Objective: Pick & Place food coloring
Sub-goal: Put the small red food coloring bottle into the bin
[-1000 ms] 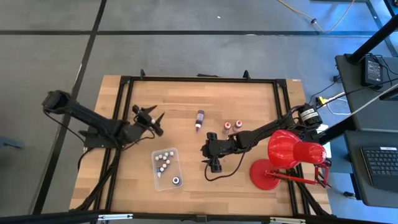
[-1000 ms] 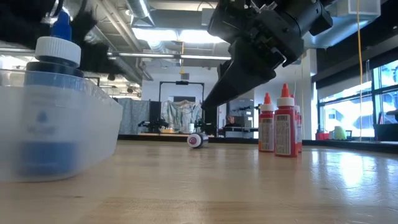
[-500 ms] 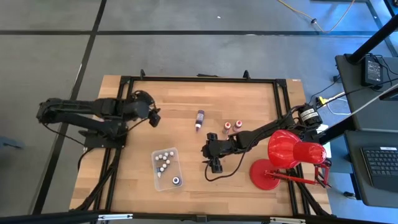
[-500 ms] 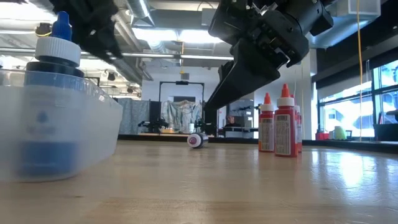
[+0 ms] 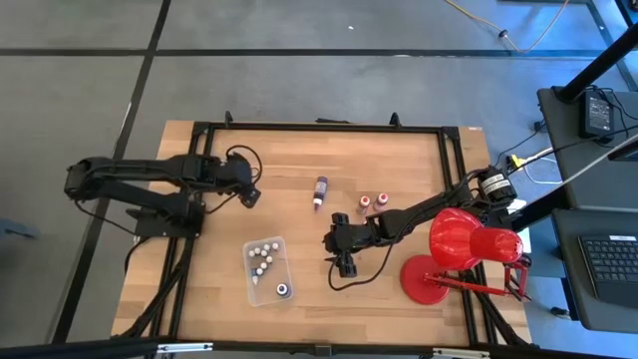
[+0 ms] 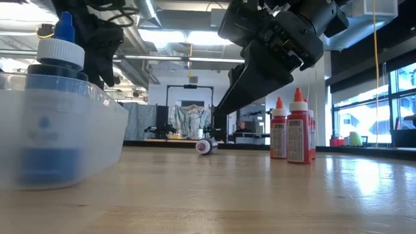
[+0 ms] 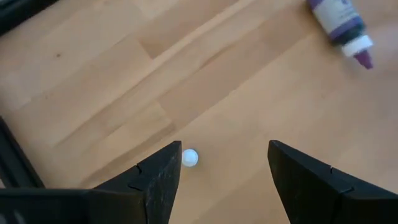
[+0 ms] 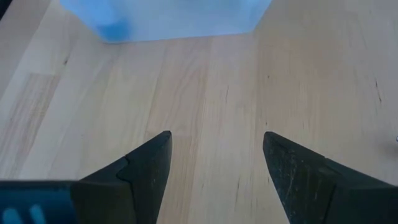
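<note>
Wooden planking forms the surface (image 5: 299, 165), framed by black rails, with a big red desk lamp (image 5: 461, 239) standing at its right side. Near the front edge a clear plastic tray (image 5: 271, 291) already holds several small white balls, with a blue food coloring bottle among them. Four bottles remain outside it: a longer purple bottle (image 5: 320, 191) lying on its side near the middle, and three red bottles (image 5: 373, 201) standing upright close together beside it. The left hand (image 5: 249, 193) is held over bare wood to the left of the purple bottle, its fingers spread wide and nothing gripped; in the left wrist view a small white ball-like object (image 7: 189, 158) lies just beside one finger (image 7: 163, 180), and the purple bottle (image 7: 341, 22) is seen well ahead. The right hand (image 5: 343, 261) waits between the tray and the lamp, likewise open and empty. The main risk is judged to lie with the purple bottle: being round and on its side, it could be rolled away if touched by one finger before the other. The three red bottles stand so near each other that one could be toppled while its neighbour is being approached. The white object could also be nudged off by a low pass.
</note>
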`<control>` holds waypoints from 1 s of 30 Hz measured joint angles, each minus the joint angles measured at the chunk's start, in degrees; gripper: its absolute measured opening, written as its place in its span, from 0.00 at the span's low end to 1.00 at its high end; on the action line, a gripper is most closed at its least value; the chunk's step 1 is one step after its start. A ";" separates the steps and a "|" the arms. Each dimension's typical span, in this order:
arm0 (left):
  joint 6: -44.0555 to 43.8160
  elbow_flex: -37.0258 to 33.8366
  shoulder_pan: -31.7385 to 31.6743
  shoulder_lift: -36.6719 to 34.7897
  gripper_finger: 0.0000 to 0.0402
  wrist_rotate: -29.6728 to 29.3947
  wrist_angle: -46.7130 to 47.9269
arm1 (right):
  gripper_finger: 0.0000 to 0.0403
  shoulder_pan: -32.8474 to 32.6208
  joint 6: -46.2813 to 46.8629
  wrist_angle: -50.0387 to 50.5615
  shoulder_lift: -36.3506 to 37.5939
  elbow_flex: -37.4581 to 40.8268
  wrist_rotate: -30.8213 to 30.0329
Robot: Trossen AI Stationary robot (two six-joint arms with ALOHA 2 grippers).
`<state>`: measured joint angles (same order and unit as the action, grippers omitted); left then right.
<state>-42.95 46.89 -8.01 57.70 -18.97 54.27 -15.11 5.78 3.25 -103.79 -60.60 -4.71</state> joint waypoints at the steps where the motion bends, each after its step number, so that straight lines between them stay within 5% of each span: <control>1: -1.20 0.00 0.01 0.74 0.58 -0.43 -0.01 | 0.63 -0.02 -0.02 0.00 0.00 0.00 0.00; 30: -8.78 -0.02 -7.25 25.90 0.40 6.67 0.67 | 0.63 -0.02 -0.02 -0.02 0.02 0.00 -0.02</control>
<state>-51.72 46.87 -15.26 83.61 -12.30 54.93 -15.14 5.76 3.22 -103.77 -60.60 -4.73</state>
